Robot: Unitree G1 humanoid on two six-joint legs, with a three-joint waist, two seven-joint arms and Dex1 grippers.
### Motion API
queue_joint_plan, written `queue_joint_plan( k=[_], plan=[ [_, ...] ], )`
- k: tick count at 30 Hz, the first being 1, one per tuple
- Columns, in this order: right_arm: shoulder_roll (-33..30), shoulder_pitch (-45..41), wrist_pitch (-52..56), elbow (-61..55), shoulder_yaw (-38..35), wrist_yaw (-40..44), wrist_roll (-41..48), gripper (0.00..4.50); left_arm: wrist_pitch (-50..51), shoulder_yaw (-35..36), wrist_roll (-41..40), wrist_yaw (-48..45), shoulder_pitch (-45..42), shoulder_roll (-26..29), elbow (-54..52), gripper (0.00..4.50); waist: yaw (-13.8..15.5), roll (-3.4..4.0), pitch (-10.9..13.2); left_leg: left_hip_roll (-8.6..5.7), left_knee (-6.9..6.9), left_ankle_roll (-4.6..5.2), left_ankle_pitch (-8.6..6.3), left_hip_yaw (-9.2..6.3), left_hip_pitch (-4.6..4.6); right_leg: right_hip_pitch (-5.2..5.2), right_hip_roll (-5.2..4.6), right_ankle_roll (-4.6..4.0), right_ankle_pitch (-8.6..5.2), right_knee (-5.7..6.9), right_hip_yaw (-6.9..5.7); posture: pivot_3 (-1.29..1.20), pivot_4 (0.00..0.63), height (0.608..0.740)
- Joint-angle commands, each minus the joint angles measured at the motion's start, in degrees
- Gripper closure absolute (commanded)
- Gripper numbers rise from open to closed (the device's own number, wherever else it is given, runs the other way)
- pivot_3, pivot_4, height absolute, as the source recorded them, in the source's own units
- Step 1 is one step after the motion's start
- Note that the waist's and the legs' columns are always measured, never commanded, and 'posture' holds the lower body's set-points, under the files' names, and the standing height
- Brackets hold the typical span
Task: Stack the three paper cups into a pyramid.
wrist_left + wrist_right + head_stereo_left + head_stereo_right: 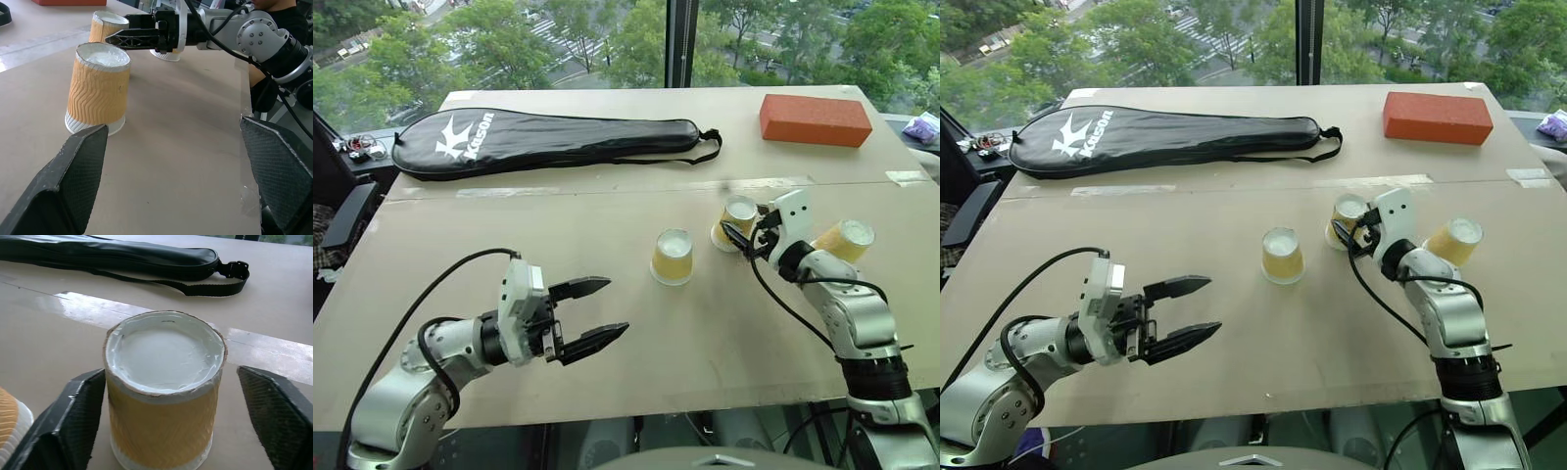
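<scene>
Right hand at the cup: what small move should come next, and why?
Probably close the right hand on the cup. That upside-down cup stands between its open fingers, apart from both, so nothing holds it yet. The left hand is open, clear of the middle cup.

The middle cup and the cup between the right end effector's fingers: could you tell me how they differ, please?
The middle cup stands free, nothing around it; the bracketed cup sits between the open fingers of the right end effector. The middle cup is nearer the robot; the bracketed cup sits farther back, to the right. Both are yellow-orange, upside down on the table.
</scene>
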Motion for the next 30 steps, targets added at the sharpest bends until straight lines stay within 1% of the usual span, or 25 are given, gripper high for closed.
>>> queue_joint_plan(
  k=[1, 2, 3, 6, 8, 11, 14, 17, 19, 25, 27, 30],
  plan=[
    [0.02, -1.48, -3.25, 0.2, -1.11, 0.95, -0.62, 2.04, -1.35, 0.02, -1.1, 0.39, 0.33, -0.07, -2.8, 0.0, -0.01, 0.0, 0.0, 0.0, 0.0, 0.0, 0.0, 0.01, -0.02, -0.02, 0.0, 0.0, 0.0, 0.0, 0.01, 0.0, 0.15, 0.74],
    [-0.32, -1.4, -3.71, -0.08, -1.37, 1.49, -0.52, 2.38, -1.73, -0.16, -0.68, 0.49, 0.31, -0.22, -2.73, 0.0, -0.01, 0.0, 0.0, 0.0, 0.0, 0.0, 0.0, 0.01, -0.02, -0.02, 0.0, 0.0, 0.0, 0.0, 0.02, 0.0, 0.15, 0.74],
    [-0.58, -1.27, -4.0, -0.33, -1.57, 1.9, -0.43, 2.43, -1.99, -0.31, -0.42, 0.56, 0.32, -0.3, -2.76, 0.0, -0.03, 0.0, 0.0, 0.0, 0.0, 0.0, 0.0, 0.01, -0.03, -0.02, 0.0, 0.0, 0.0, 0.0, 0.01, 0.0, 0.15, 0.74],
    [-3.59, 0.97, -3.7, -4.5, -4.04, 4.9, 1.62, 2.43, -3.48, -0.59, 0.38, 0.87, 0.01, -0.86, -2.32, 0.0, 0.07, 0.02, 0.01, 0.0, -0.02, 0.0, 0.0, 0.0, -0.02, -0.03, 0.0, 0.0, 0.0, 0.0, 0.01, 0.0, 0.15, 0.74],
    [-6.44, 4.21, -3.12, -8.99, -5.46, 8.85, 4.21, 2.43, -6.42, -0.83, 2.4, 0.42, 0.34, -1.51, -1.19, 0.0, 0.32, 0.02, 0.01, 0.0, -0.01, 0.0, 0.0, -0.02, -0.05, -0.03, -0.01, 0.0, 0.0, -0.01, -0.01, 0.0, 0.15, 0.74],
    [-11.28, 11.13, -2.35, -16.44, -6.69, 13.96, 6.96, 2.43, -7.65, 0.11, 1.14, -0.97, 1.57, -2.29, 0.56, 0.0, 0.27, 0.02, 0.01, -0.02, -0.03, 0.0, 0.0, 0.01, -0.05, -0.03, -0.04, 0.0, 0.0, -0.05, 0.0, 0.0, 0.15, 0.74],
    [-13.29, 16.69, -0.91, -22.32, -7.79, 15.76, 10.07, 2.43, -6.41, 0.61, -0.6, -3.13, 3.0, -0.92, 1.72, 0.0, 0.01, 0.02, 0.01, 0.02, -0.1, 0.0, 0.0, 0.01, -0.02, -0.03, -0.01, 0.03, -0.02, -0.06, 0.0, 0.0, 0.15, 0.74],
    [-13.52, 19.35, -0.39, -25.29, -7.36, 16.53, 11.82, 2.43, -6.62, 0.78, -1.15, -4.08, 3.58, -0.41, 2.22, 0.0, -0.24, 0.04, 0.03, 0.15, -0.11, 0.0, 0.0, 0.04, 0.05, -0.04, 0.1, 0.22, -0.14, -0.05, 0.02, 0.0, 0.15, 0.74],
    [-12.36, 20.3, -1.67, -25.32, -5.28, 16.18, 10.74, 2.43, -6.83, 0.53, -1.22, -4.41, 3.84, -0.36, 2.34, 0.0, -0.15, 0.03, 0.02, 0.17, -0.1, 0.0, 0.0, 0.04, 0.11, -0.03, 0.12, 0.19, -0.12, -0.01, 0.03, 0.0, 0.15, 0.74],
    [-9.85, 20.48, -7.22, -21.23, 0.64, 14.85, 3.97, 2.43, -6.62, 0.85, -1.29, -5.12, 4.21, 0.33, 2.45, 0.0, -0.01, 0.02, 0.01, 0.17, -0.1, -0.01, 0.0, 0.06, 0.03, -0.09, 0.11, 0.19, -0.13, -0.04, 0.03, 0.0, 0.15, 0.74],
    [-9.52, 20.46, -8.48, -20.36, 1.39, 14.68, 2.7, 2.43, -6.43, 0.95, -1.53, -5.07, 4.27, 0.44, 2.38, 0.0, 0.02, 0.02, 0.01, 0.16, -0.1, -0.01, 0.0, 0.08, -0.04, -0.15, 0.1, 0.17, -0.12, -0.04, 0.05, 0.0, 0.15, 0.74],
    [-8.03, 18.69, -11.06, -16.15, 4.55, 13.93, -1.13, 2.43, -6.55, 1.33, -1.6, -5.28, 5.03, 0.68, 1.98, 0.0, -0.1, 0.0, 0.0, 0.15, -0.1, 0.0, 0.0, 0.1, -0.04, -0.17, 0.1, 0.16, -0.11, -0.05, 0.07, 0.0, 0.15, 0.74]
  ],
)
